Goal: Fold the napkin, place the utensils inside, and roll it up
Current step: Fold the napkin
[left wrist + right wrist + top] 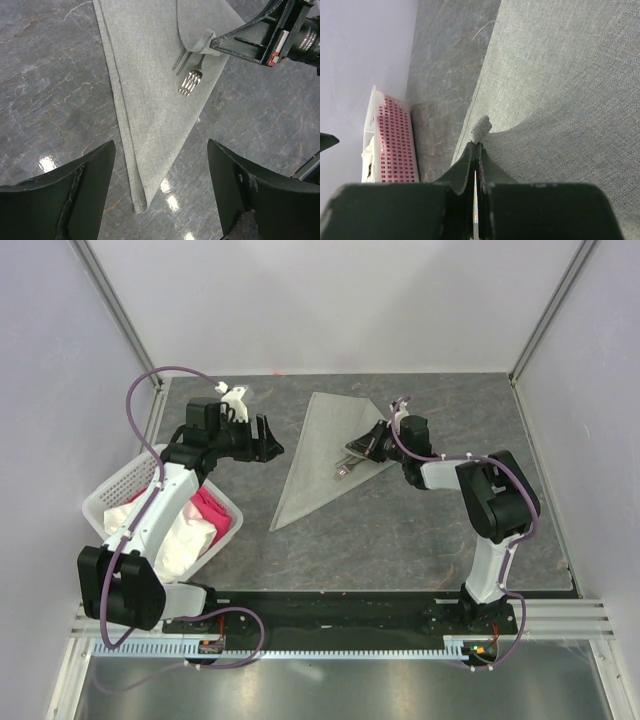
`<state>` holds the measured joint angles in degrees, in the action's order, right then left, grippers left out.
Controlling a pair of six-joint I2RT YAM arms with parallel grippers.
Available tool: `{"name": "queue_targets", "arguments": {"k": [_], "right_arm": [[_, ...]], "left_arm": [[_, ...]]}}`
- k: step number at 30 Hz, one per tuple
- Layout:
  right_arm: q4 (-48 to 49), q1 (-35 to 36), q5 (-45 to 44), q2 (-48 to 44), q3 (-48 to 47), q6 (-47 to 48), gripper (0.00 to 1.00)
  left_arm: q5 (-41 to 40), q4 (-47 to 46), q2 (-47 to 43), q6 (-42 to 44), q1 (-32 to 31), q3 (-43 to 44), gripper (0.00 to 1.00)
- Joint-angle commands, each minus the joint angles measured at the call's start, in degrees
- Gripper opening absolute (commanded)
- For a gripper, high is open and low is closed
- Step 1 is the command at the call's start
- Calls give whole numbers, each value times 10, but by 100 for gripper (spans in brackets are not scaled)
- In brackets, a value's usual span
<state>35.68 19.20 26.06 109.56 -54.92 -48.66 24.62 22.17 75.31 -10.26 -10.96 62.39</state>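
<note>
Grey marbled table (420,530) fills the floor of a white-walled cell. Napkin (318,445), folded to a long triangle, lies mid-table. Well left of the napkin sits a white basket (108,492) holding a pink cloth (212,510) and a white cloth (185,540). Left gripper (270,438) hovers just left of the napkin, jaws wide and empty. Right gripper (477,147) pinches a raised fold at the napkin's right corner. Utensils (191,80) lie on the napkin under that fold.

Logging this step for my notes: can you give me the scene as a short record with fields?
napkin: folded to a triangle, one flap lifted
utensils: on napkin, partly under lifted flap
right claw: shut on napkin edge
left claw: open, holding nothing
basket: pink cloth and white cloth inside
</note>
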Motion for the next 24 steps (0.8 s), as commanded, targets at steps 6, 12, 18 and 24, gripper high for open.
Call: {"name": "queue_targets", "arguments": {"k": [6, 12, 18, 24], "right_arm": [[25, 19, -1, -25, 17, 1, 0], [25, 29, -3, -29, 32, 2, 0], [24, 38, 0, -24, 38, 5, 3], [10, 45, 4, -29, 36, 23, 23]], "left_arm": [[11, -22, -17, -13, 2, -4, 81], [10, -23, -15, -17, 2, -5, 81], [6, -23, -12, -20, 2, -8, 81], [3, -22, -11, -20, 2, -10, 81]]}}
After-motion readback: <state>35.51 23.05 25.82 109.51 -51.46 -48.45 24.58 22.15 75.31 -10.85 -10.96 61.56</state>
